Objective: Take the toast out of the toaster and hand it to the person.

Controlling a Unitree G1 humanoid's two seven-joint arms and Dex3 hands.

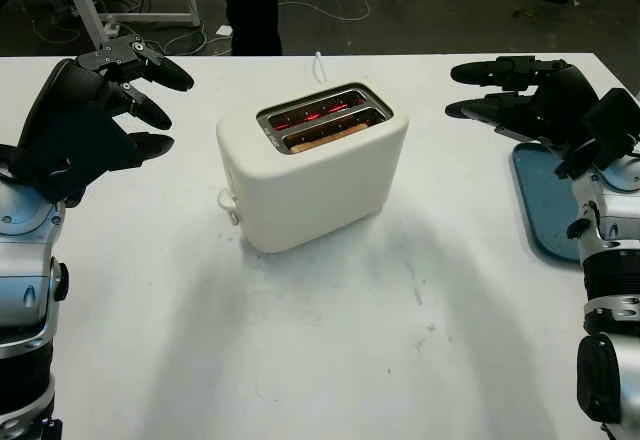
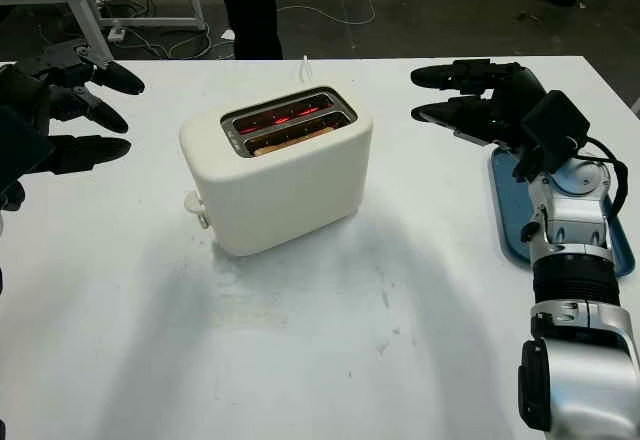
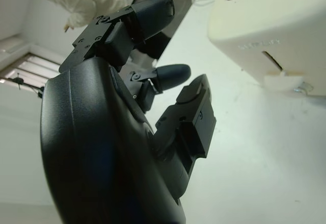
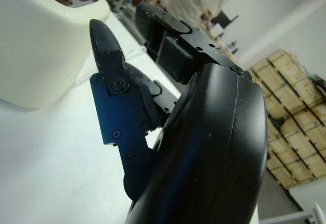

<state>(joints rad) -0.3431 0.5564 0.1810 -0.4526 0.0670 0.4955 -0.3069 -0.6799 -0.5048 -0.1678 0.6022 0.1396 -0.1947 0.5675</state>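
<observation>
Centrally, toaster (image 1: 312,165) stands well apart from table (image 1: 330,360) edges.

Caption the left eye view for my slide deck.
Cream two-slot toaster glowing on white table, open left hand and right hand flanking it.

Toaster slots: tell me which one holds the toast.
The slot nearer the robot holds toast, its tan edge visible. The far slot shows red glowing elements.
</observation>
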